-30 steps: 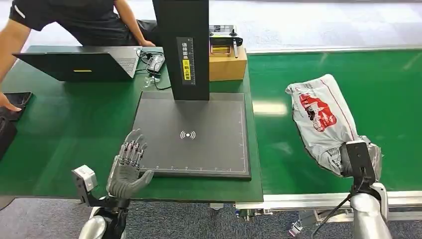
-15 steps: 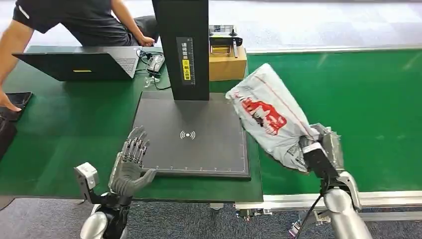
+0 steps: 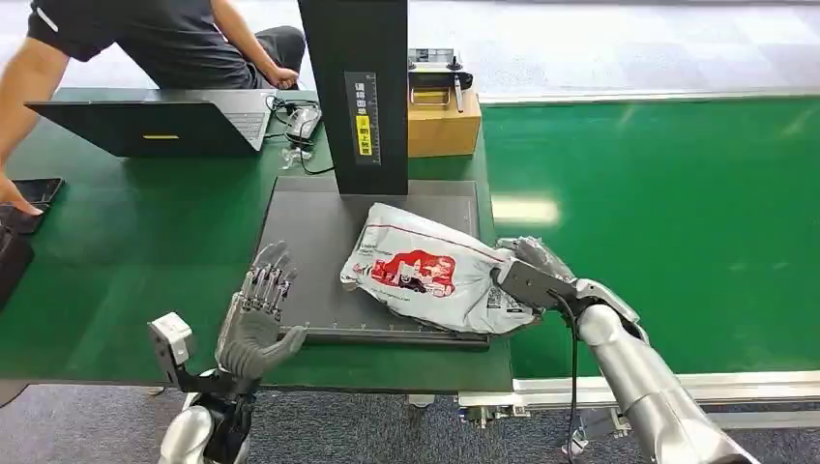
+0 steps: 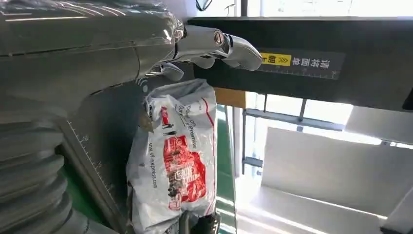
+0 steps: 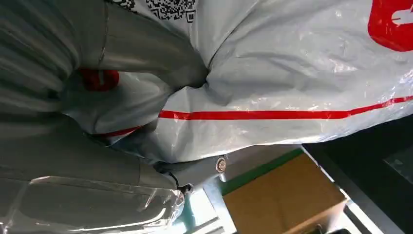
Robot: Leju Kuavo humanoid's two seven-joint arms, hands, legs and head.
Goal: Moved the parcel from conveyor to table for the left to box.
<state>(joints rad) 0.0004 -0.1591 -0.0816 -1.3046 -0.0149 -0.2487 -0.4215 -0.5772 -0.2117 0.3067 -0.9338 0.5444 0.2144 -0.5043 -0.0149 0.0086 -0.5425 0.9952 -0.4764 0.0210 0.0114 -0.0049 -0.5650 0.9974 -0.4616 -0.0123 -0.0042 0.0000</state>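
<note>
Bare bench [image 3: 145,242] lies open beside my left hand [image 3: 253,324]; the black column [image 3: 356,92] and parcel [image 3: 425,268] block the pad [image 3: 309,242] ahead.

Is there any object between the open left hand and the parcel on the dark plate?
Nothing visible stands between them. The left hand hovers open at the dark plate's near corner, and bare plate lies between it and the parcel, which the right hand grips at its far end.

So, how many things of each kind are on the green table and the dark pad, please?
Parcel: 1
Laptop: 1
Cardboard box: 1
Dark pad: 1
Phone: 1
Total: 5
</note>
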